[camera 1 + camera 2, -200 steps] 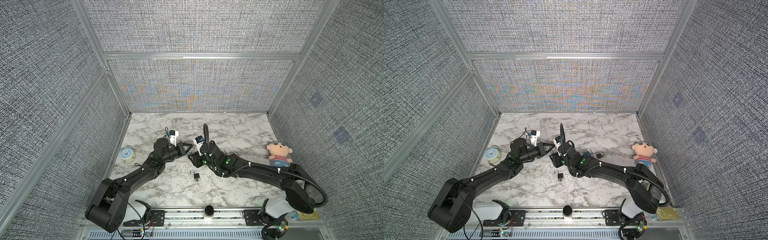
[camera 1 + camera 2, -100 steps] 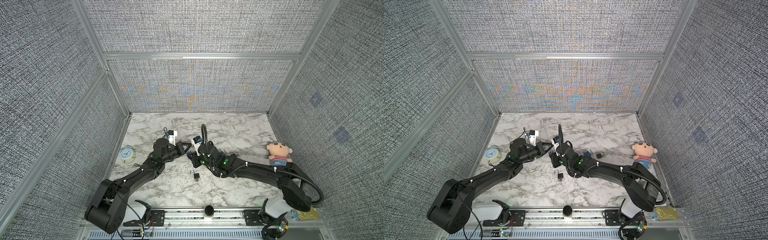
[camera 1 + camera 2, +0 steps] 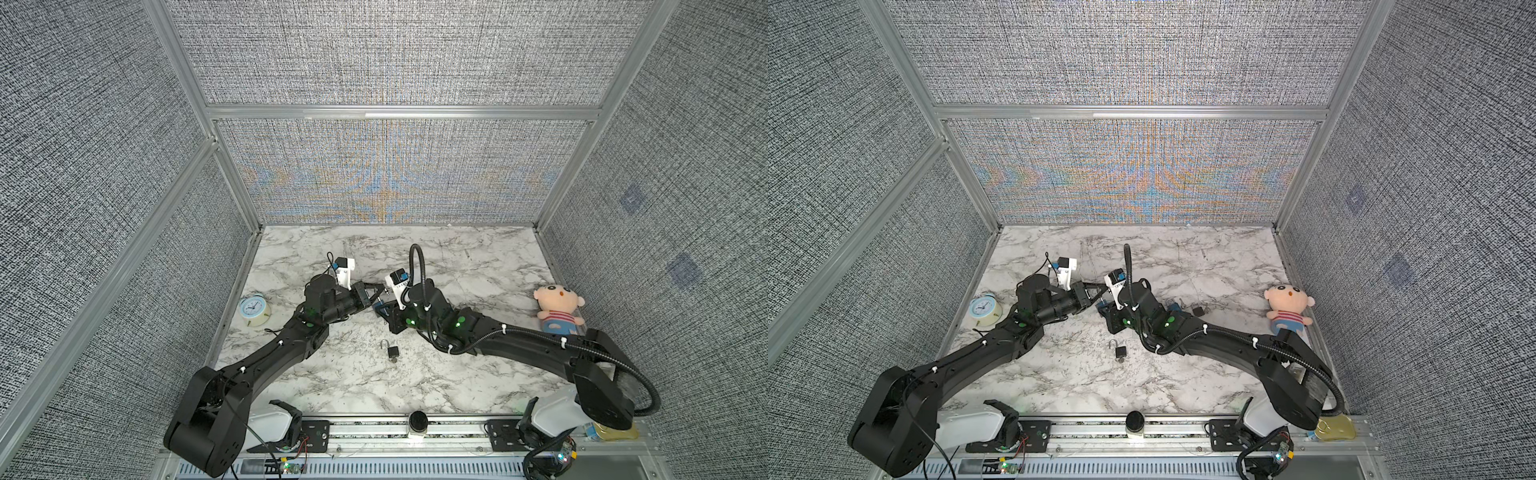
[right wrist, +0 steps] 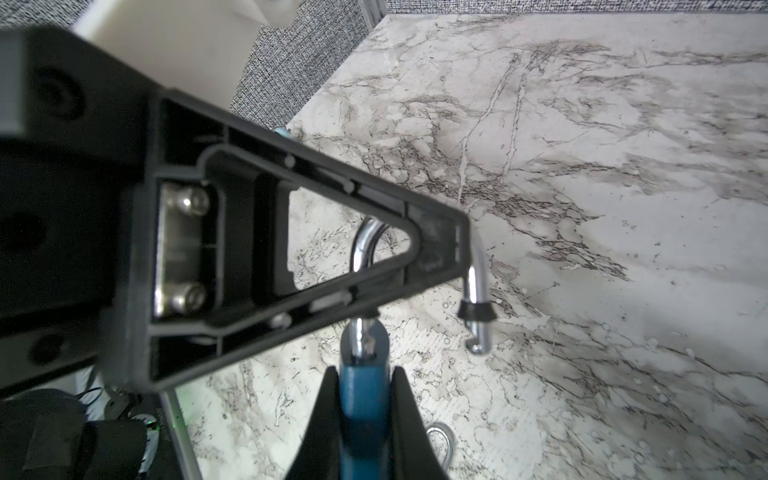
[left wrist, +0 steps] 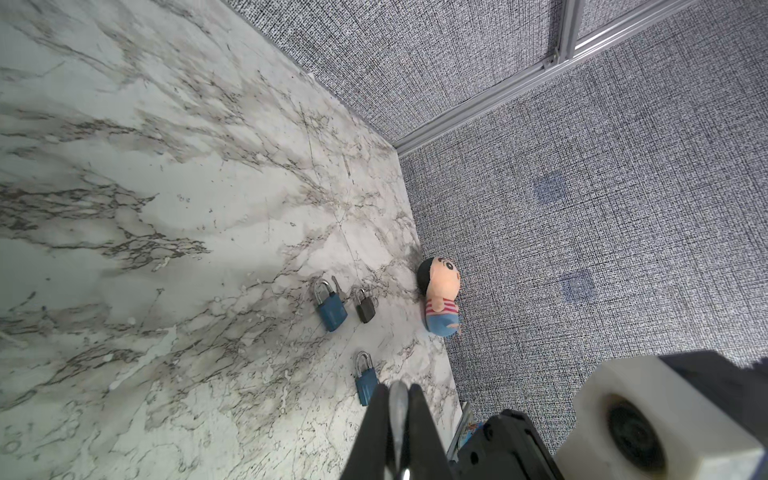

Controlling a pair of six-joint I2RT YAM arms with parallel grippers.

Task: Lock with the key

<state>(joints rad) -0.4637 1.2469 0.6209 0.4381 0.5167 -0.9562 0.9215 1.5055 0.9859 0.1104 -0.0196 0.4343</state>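
Observation:
My right gripper (image 4: pixel 363 372) is shut on the body of a blue padlock (image 4: pixel 363 399), held above the marble table near its middle. The padlock's chrome shackle (image 4: pixel 478 266) stands open, its free end out of the body. My left gripper (image 5: pixel 398 388) meets it from the left, fingers closed against the shackle (image 5: pixel 398 411). One black left finger (image 4: pixel 436 241) hides most of the shackle in the right wrist view. In both top views the grippers (image 3: pixel 374 291) (image 3: pixel 1096 291) touch tip to tip, with the padlock (image 3: pixel 380 309) (image 3: pixel 1100 307) between them. I cannot make out the key.
A small black padlock (image 3: pixel 392 351) (image 3: pixel 1120 352) with its shackle open lies on the table in front of the grippers. Two blue padlocks (image 5: pixel 331 309) (image 5: pixel 365 382) and a dark one (image 5: pixel 365 307) lie to the right. A doll (image 3: pixel 557 307) sits by the right wall, a clock (image 3: pixel 254 309) by the left.
My right gripper has risen a little and closed on the blue padlock's body. The left arm has stayed about where it was.

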